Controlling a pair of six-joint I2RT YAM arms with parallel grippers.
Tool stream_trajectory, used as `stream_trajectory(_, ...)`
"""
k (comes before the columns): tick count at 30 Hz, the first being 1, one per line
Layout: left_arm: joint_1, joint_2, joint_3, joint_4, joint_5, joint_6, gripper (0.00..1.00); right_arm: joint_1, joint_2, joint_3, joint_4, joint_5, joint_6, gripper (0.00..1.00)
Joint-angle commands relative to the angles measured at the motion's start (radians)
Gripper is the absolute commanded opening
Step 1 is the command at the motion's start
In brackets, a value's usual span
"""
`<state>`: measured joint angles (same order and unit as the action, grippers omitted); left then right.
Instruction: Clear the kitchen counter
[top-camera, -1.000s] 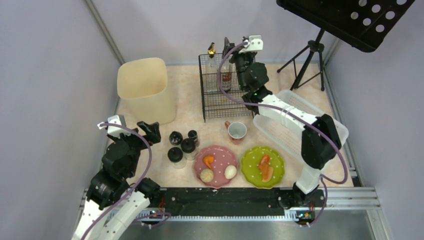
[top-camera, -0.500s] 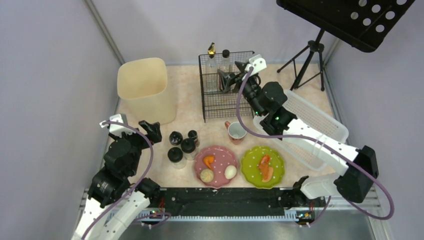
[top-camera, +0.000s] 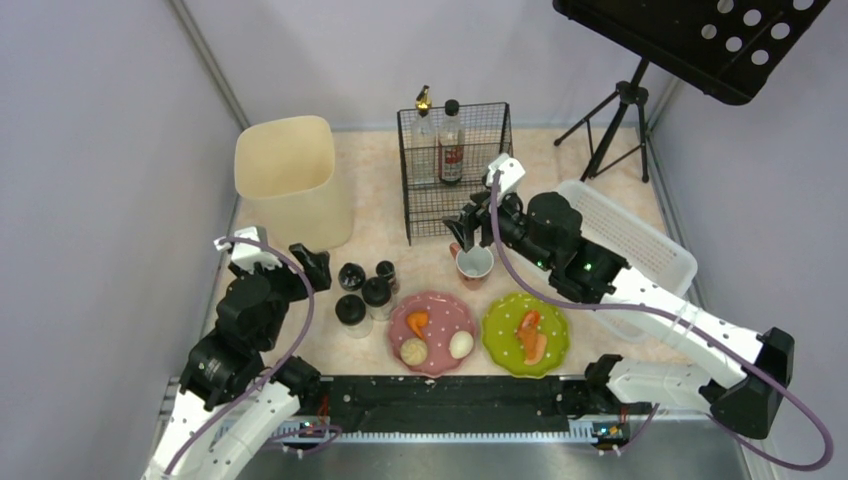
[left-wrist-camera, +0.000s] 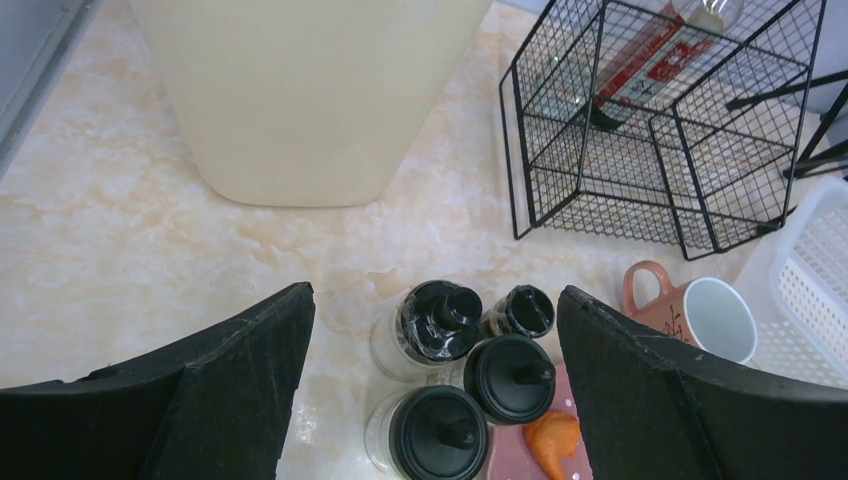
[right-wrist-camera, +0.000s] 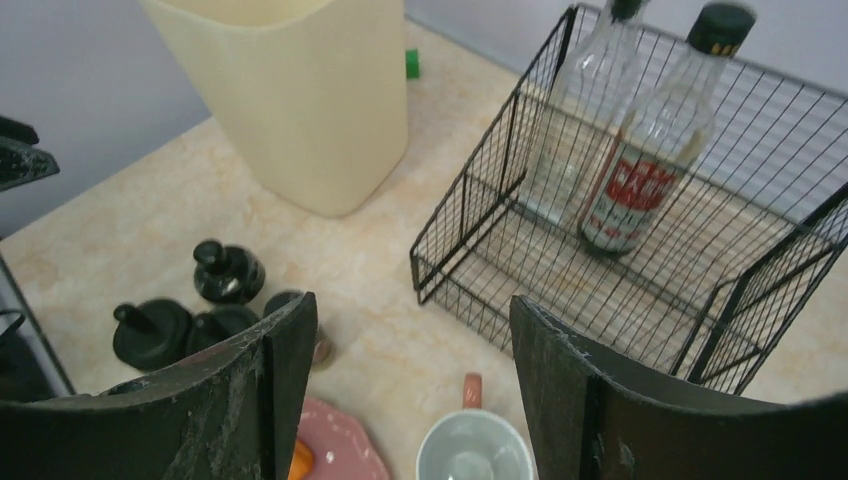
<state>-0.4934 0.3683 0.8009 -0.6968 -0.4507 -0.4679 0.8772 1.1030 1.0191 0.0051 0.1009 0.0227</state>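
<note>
right fingers, pulled back from the rack, hang released over the kitchen counter

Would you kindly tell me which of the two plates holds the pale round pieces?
The pink plate, left of the green plate; the green one carries only orange pieces.

A lab mock-up of a kitchen: plain lilac panels box in a marbled surface; plates, a mug and a wire rack sit near a tripod stand.
</note>
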Motion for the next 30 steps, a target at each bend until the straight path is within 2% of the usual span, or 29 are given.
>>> stream_trajectory(1,0.003,-0.012,-0.023,0.019,0.040,0.017,0.95,0.013,-0.045,-0.024,-0.139,-0.047,0.097,0.69)
stream_trajectory(5,0.003,-0.016,-0.036,0.025,0.049,0.022,0.95,0.102,-0.023,-0.058,-0.156,-0.041,0.082,0.70)
stream_trajectory(11,0.004,-0.020,-0.041,0.019,0.044,0.028,0.95,0.257,0.056,-0.133,-0.007,-0.021,0.059,0.70)
stream_trajectory(21,0.003,-0.043,-0.045,0.011,0.021,0.022,0.95,0.342,0.205,-0.171,0.157,-0.053,0.086,0.70)
stream_trajectory(26,0.003,-0.054,-0.045,0.006,0.012,0.020,0.95,0.375,0.291,-0.170,0.282,-0.011,0.106,0.73)
stream_trajectory(30,0.004,-0.061,-0.048,0.005,0.009,0.020,0.95,0.385,0.357,-0.127,0.289,0.053,0.131,0.75)
